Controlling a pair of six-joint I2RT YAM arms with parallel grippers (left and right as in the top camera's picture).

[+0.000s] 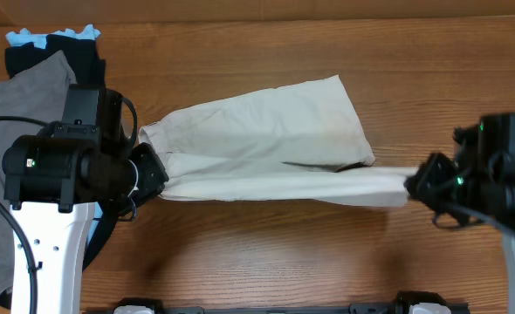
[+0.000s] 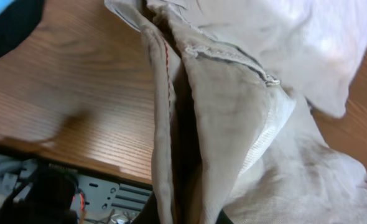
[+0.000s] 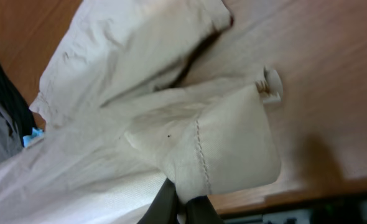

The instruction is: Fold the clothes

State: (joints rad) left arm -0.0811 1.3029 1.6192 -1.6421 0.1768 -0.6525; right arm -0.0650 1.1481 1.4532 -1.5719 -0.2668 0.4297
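Both closed tight | left pincer (image 1: 149,174) grips shorts (image 1: 266,131) waistband | right pincer (image 1: 413,185) grips leg hem

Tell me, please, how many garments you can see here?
4: the beige shorts stretched across the middle; a grey garment at the left edge; a black garment and a light-blue garment at the top-left corner. Others may lie hidden beneath them.

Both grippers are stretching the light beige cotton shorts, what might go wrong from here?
The right gripper pinches only a hem corner of the light beige cotton shorts; it may slip under tension. The upper leg fans away, so folding may land uneven. The left gripper sits beside the plain grey garment and might snag it.
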